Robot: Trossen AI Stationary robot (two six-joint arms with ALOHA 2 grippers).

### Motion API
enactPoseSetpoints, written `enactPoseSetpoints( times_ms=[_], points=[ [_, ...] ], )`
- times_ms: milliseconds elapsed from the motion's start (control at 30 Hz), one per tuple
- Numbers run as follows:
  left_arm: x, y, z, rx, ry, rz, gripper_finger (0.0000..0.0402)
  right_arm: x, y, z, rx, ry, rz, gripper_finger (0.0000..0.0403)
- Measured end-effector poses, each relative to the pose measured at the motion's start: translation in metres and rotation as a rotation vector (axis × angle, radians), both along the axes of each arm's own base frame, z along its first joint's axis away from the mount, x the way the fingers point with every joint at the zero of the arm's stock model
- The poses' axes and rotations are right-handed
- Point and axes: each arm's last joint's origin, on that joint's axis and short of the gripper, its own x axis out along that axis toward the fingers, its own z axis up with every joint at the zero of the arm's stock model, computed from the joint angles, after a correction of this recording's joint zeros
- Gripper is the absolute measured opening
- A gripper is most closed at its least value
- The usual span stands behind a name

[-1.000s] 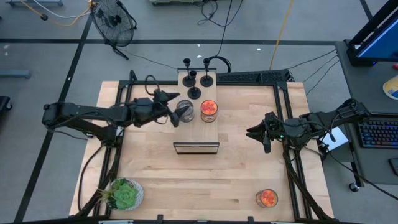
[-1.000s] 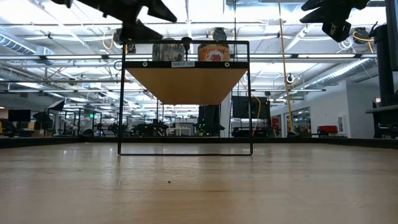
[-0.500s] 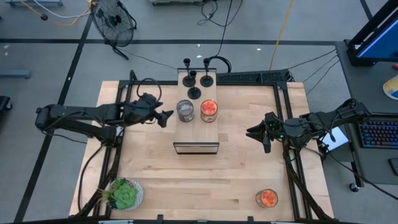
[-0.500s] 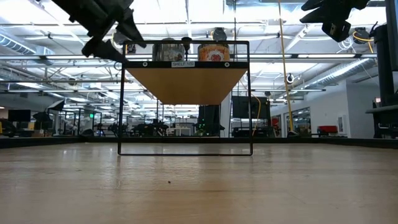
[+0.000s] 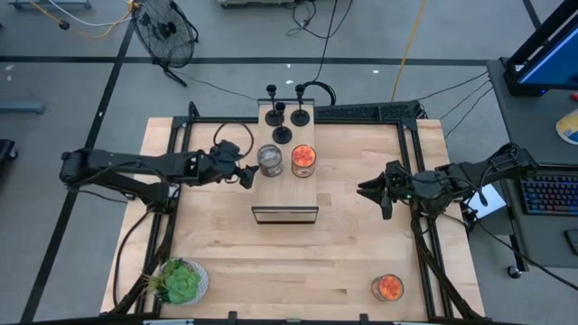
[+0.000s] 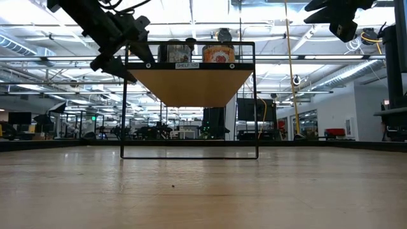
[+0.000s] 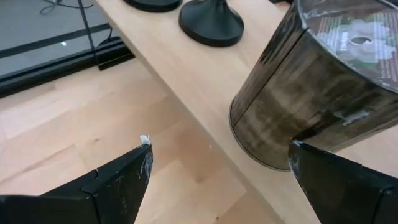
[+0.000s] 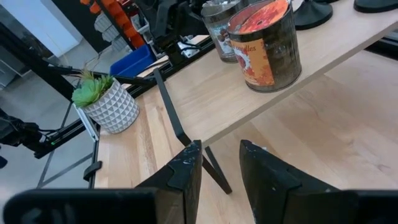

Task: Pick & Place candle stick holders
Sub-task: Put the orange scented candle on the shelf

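The left gripper (image 5: pixel 246 174) hangs with fingers spread wide and empty just left of the grey jar (image 5: pixel 268 160), so I'd lift it past that jar to reach the candle stick holders (image 5: pixel 282 134) at the shelf's (image 5: pixel 285 190) far end, while the right gripper (image 5: pixel 372 192), nearly closed on nothing, waits well right.

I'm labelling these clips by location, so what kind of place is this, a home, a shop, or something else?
Most likely a robotics lab or open workshop. Two dark robot arms work at a wooden table on a concrete floor, with cables trailing off and a keyboard alongside. The low view shows a large hall with exposed ceiling pipes and strip lights.
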Motion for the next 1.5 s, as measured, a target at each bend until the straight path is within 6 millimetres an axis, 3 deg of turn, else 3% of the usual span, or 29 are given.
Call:
enactPoseSetpoints(
  times_ms=[300,500,633,867,1067,1167,1500],
  points=[
    [0.006,0.006,-0.001,-0.035,-0.024,-0.060,0.0379,0.002,0.001,0.003,0.013,-0.036,0.000,0.0100],
    [-0.008,0.004,0.003,-0.067,0.007,-0.043,0.0379,0.004,0.001,0.001,0.005,-0.022,-0.001,0.0100],
    [-0.018,0.001,0.011,-0.093,-0.033,-0.024,0.0379,0.012,-0.001,-0.002,-0.051,-0.014,-0.140,0.0100],
    [-0.031,-0.001,0.025,-0.109,-0.128,-0.012,0.0379,0.047,-0.023,-0.019,-0.149,0.092,-0.278,0.0092],
    [-0.041,-0.002,0.032,-0.096,-0.152,-0.018,0.0379,0.078,-0.044,-0.030,-0.155,0.099,-0.194,0.0033],
    [-0.046,-0.002,0.033,-0.073,-0.130,-0.035,0.0379,0.088,-0.054,-0.032,-0.174,0.078,-0.175,0.0005],
    [-0.048,-0.002,0.033,-0.044,-0.112,-0.031,0.0379,0.111,-0.077,-0.039,-0.159,-0.006,-0.184,0.0001]
  ],
)
